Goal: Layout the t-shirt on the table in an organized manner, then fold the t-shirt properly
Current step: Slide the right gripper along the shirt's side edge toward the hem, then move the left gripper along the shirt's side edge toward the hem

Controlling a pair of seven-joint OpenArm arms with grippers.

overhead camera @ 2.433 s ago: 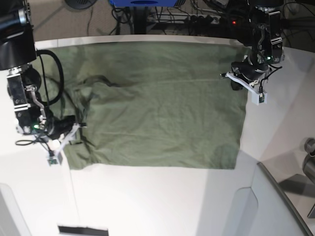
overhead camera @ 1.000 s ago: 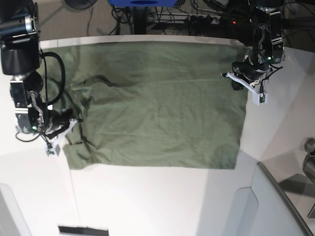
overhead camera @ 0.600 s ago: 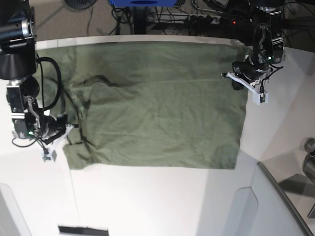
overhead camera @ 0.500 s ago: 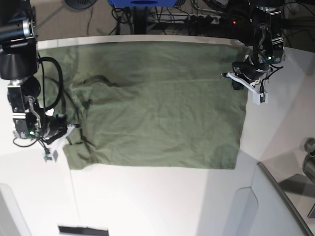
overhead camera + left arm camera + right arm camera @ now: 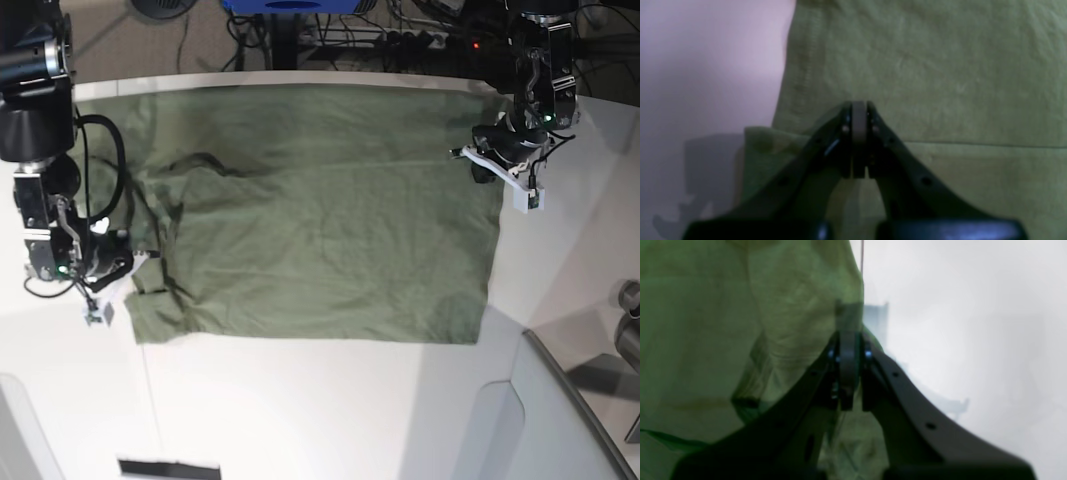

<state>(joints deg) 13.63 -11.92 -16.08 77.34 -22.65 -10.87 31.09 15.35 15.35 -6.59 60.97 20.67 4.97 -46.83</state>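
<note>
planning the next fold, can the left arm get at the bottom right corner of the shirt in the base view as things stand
Probably yes. The left gripper sits shut at the t-shirt's right edge, and only bare table lies along that edge toward the corner, with nothing in the way.

- Base view: sharp, evenly lit from overhead; white table (image 5: 300,410) bright, near blown out toward 5 o'clock.
- Soft arm shadows fall short on the t-shirt (image 5: 320,220).
- Left wrist view: dim, soft focus, purple cast on the table at 9 o'clock; grey shadow at 8 o'clock.
- Right wrist view: heavy blur, hazy glare at 2 o'clock.
</note>
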